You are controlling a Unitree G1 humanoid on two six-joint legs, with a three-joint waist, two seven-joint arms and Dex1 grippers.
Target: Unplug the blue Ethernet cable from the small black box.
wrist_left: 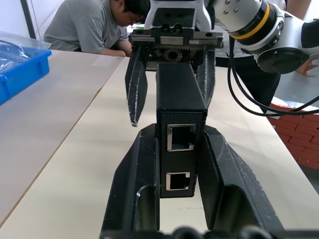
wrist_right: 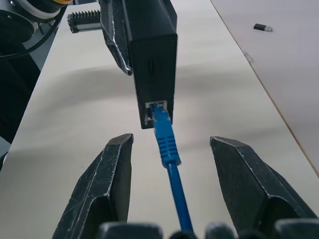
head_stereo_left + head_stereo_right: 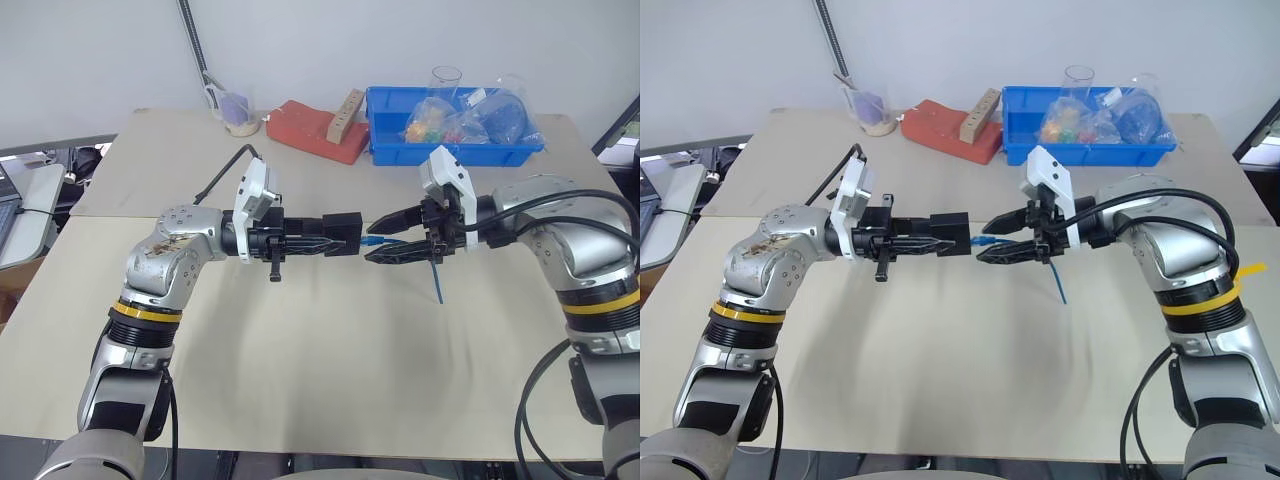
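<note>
A robotics lab is suggested by beige worktables (image 3: 300, 370) pushed together, a blue parts bin (image 3: 455, 140) at the far edge, and a person (image 1: 94, 25) seated nearby.

Over the bench (image 3: 940, 360), the left claw (image 3: 940, 243) grips the small black box (image 3: 951, 233) in the air. The right claw (image 3: 992, 241) faces it, fingers apart above and below the blue Ethernet cable (image 3: 985, 241), whose end sits between their tips at the box's near face. Behind that claw, more of the cord hangs down toward the bench.
</note>
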